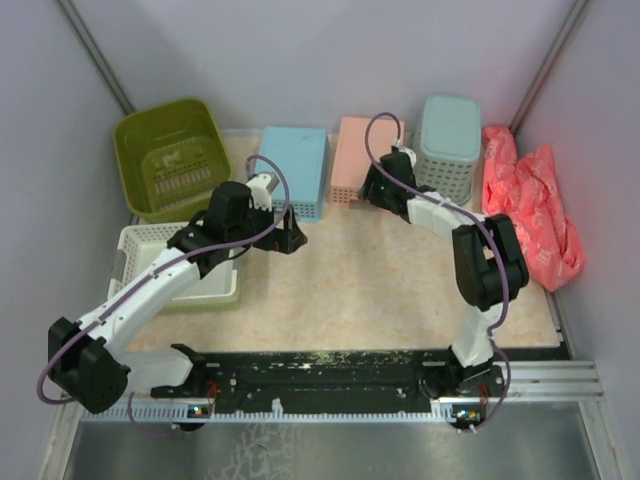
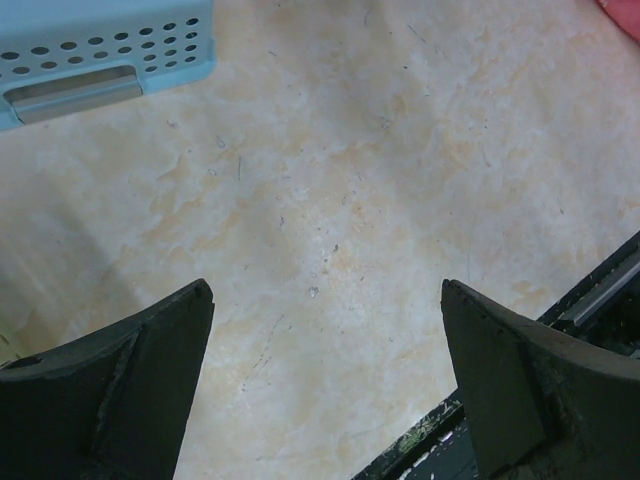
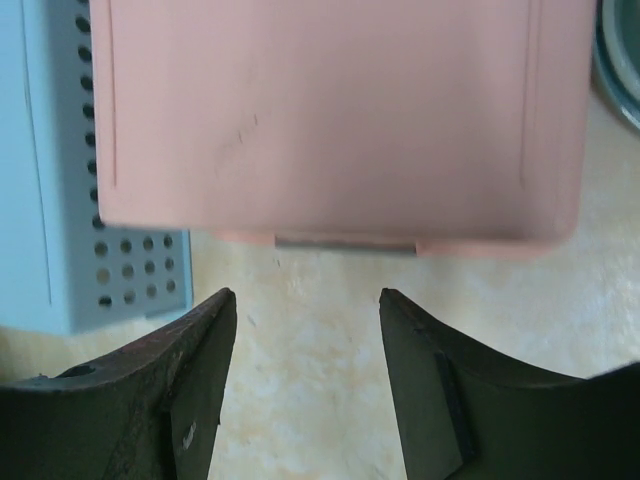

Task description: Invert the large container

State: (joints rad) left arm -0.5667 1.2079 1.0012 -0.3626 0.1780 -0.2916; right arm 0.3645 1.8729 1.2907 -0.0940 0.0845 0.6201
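The large container [image 1: 170, 160] is a deep olive-green tub at the back left. It stands open side up, and its slotted bottom shows inside. It appears only in the top view. My left gripper [image 1: 285, 238] is open and empty, to the right of the tub and apart from it. In the left wrist view this gripper [image 2: 328, 295] hangs over bare tabletop. My right gripper [image 1: 372, 193] is open and empty at the near end of a pink container [image 1: 357, 158]. In the right wrist view it [image 3: 306, 298] faces the pink container's [image 3: 330, 110] short side.
A light blue perforated box [image 1: 297, 170] lies between the tub and the pink container; it also shows in both wrist views [image 2: 100, 45] [image 3: 60, 200]. A teal lattice basket [image 1: 447, 145] stands upside down at the back right. A red bag [image 1: 530, 205] lies at the right. A pale tray [image 1: 135, 245] sits under my left arm.
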